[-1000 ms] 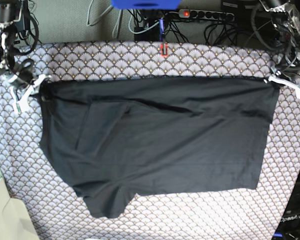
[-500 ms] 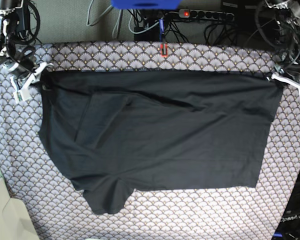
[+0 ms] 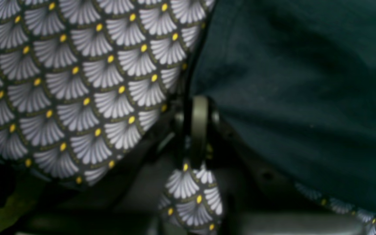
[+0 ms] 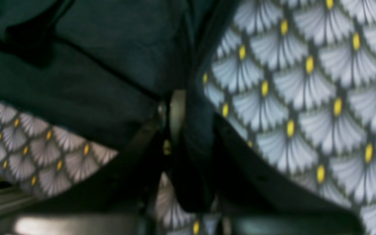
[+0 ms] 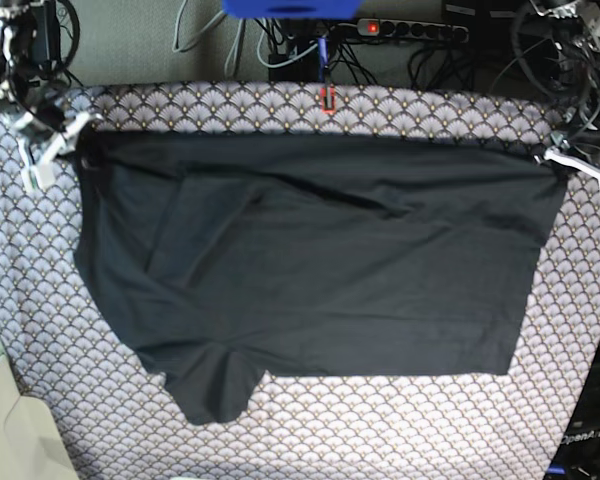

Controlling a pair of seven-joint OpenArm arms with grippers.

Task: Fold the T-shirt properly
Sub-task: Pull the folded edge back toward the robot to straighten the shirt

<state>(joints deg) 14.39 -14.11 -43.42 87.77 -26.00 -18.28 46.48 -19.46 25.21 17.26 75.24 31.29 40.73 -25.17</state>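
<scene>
T-shirt point(image 5: 320, 270): spread flat on tablecloth point(image 5: 280, 110), far edge stretched taut between both grippers.
Left gripper point(image 5: 565, 160): at far right corner, pinched shut on T-shirt.
Right gripper point(image 5: 65, 150): at far left corner, clamped on T-shirt.
Near edge: sleeve flap sags near left.
Free room: bare tablecloth strips far, near and left.

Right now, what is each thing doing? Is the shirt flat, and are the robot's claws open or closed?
T-shirt: spread out on the tablecloth, not folded yet, a few creases, held at its two far corners.
Left gripper: shut on the T-shirt's corner.
Right gripper: shut on the T-shirt's other corner.
Tablecloth: lying flat under the T-shirt.
Power strip: its red switch light is on.
</scene>
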